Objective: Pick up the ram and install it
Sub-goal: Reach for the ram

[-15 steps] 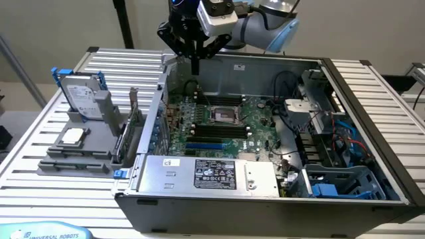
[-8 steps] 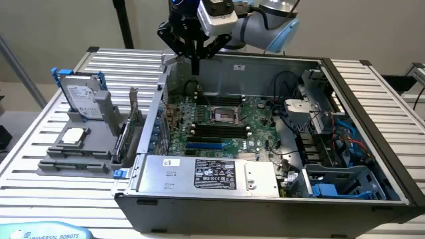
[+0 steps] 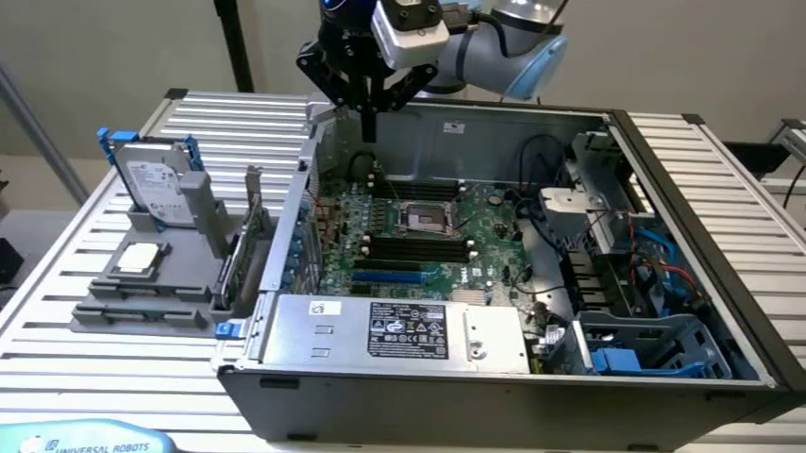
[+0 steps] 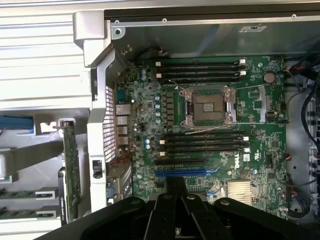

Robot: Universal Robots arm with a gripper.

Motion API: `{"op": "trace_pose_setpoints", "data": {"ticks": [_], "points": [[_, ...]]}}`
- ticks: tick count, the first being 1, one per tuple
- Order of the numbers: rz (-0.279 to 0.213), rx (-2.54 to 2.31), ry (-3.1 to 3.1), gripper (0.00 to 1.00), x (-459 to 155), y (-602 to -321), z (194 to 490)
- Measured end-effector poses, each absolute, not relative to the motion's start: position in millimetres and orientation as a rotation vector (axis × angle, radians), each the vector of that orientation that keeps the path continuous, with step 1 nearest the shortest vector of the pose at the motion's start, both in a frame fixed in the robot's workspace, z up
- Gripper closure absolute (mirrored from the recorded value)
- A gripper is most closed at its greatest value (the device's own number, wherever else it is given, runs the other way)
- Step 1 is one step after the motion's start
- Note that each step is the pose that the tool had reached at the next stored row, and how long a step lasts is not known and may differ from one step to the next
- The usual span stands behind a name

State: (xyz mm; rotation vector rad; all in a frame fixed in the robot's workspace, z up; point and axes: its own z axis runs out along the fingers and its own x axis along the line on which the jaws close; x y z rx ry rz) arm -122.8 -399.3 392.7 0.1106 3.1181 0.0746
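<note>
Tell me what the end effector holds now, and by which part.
Nothing: the end effector is shut and empty, above the open computer case.

The exterior camera is looking down steeply from the near side of the open computer case [image 3: 504, 389], taking in the whole case and the slatted table [image 3: 724, 189]. The wrist camera is sitting closer, aiming straight down past the gripper [image 4: 175, 190]. Both views are sharing the motherboard [image 3: 492, 226] and its CPU socket [image 3: 422, 219].
</note>
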Motion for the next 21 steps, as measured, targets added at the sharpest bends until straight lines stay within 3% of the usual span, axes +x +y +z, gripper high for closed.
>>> {"op": "trace_pose_setpoints", "data": {"ticks": [21], "points": [[0.075,0.110,3.118,0.89,-208,-432,392]]}}
